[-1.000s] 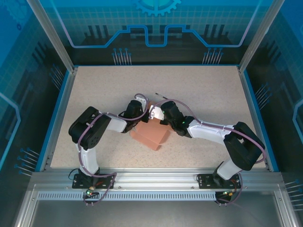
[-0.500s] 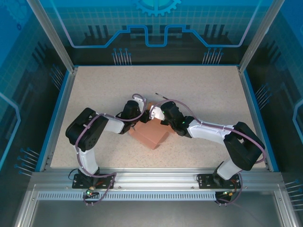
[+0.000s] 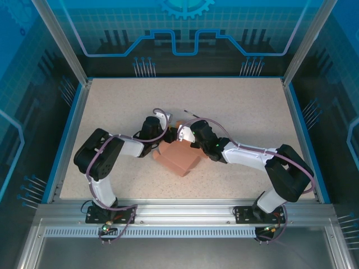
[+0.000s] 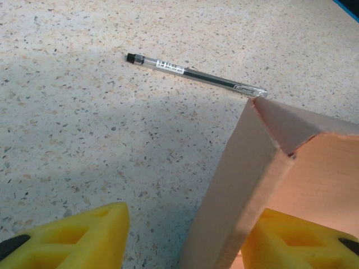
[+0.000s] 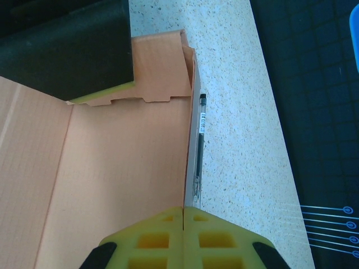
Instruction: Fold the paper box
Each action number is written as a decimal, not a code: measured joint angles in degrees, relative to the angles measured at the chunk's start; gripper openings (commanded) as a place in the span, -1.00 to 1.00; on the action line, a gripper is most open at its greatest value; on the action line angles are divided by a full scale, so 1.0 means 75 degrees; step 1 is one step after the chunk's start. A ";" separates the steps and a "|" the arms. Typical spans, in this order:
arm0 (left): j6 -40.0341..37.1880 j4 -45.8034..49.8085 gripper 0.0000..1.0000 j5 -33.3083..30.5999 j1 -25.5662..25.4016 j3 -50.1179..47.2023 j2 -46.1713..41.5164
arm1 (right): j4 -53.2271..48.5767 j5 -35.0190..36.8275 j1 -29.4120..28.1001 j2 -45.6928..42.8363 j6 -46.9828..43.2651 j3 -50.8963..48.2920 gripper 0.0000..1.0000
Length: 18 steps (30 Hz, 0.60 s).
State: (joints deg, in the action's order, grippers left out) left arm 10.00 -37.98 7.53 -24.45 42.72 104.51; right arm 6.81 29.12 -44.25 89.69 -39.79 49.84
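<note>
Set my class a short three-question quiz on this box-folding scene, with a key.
1. True or false: the pen lies inside the paper box.
2. The left gripper stands open around a box wall. The right gripper is: A) open B) shut on a box wall C) holding the pen.
3. What colour are the fingers?
Key: 1 false, the pen lies on the table beside the box; 2 B; 3 yellow.
</note>
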 measured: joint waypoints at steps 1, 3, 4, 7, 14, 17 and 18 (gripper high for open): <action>-0.0003 0.0000 0.11 0.0041 0.0006 0.0017 0.0000 | 0.0000 0.0000 0.0000 0.0000 0.0000 0.0000 -1.00; -0.0006 0.0032 0.12 0.0125 0.0006 0.0117 0.0020 | -0.0026 -0.0003 0.0000 0.0000 0.0000 0.0000 -1.00; -0.0006 0.0038 0.12 0.0157 0.0003 0.0175 0.0041 | -0.0044 -0.0006 0.0000 0.0000 0.0000 0.0000 -1.00; -0.0006 0.0085 0.16 0.0227 0.0012 0.0420 0.0154 | -0.0055 -0.0023 0.0000 0.0000 -0.0003 0.0000 -1.00; -0.0003 0.0195 0.17 0.0350 0.0044 0.0664 0.0405 | -0.0058 -0.0093 0.0000 0.0000 -0.0003 0.0000 -1.00; 0.0000 0.0286 0.16 0.0353 0.0047 0.0764 0.0516 | -0.0061 -0.0125 0.0000 0.0000 0.0000 0.0000 -1.00; 0.0000 0.0291 0.15 0.0353 0.0047 0.0778 0.0533 | -0.0079 -0.0143 0.0000 0.0000 -0.0003 0.0000 -1.00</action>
State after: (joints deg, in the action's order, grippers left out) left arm 10.00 -35.79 10.17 -24.10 48.56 108.51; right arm 6.22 28.05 -44.25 89.69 -39.81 49.84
